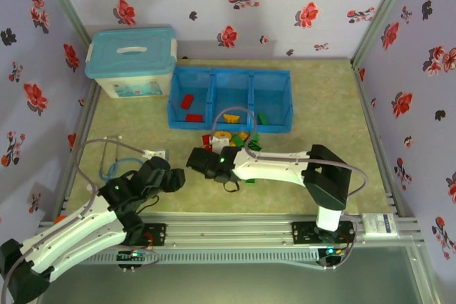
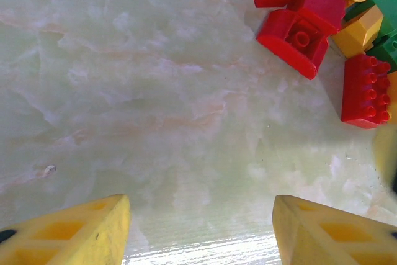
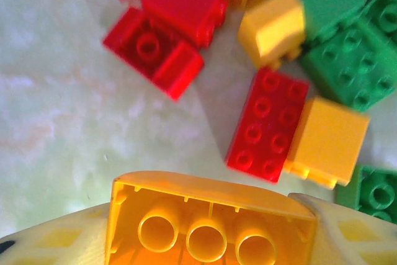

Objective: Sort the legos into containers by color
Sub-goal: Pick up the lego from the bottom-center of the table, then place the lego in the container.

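Your right gripper (image 3: 205,240) is pinching a yellow-orange brick (image 3: 211,212), and the middle blue compartment (image 1: 231,96) lies ahead of it, just past the pile (image 1: 229,139).

We show the left arm (image 1: 71,236) and right arm (image 1: 278,166): white links, black joints, a green light (image 1: 221,159) near each wrist, looping grey cables (image 1: 240,108). Fingers (image 2: 68,234) are yellow with diamond recesses.

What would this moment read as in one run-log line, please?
right gripper: shut on yellow-orange plastic brick | left gripper: open, empty, above table | loose lego pile: unsorted
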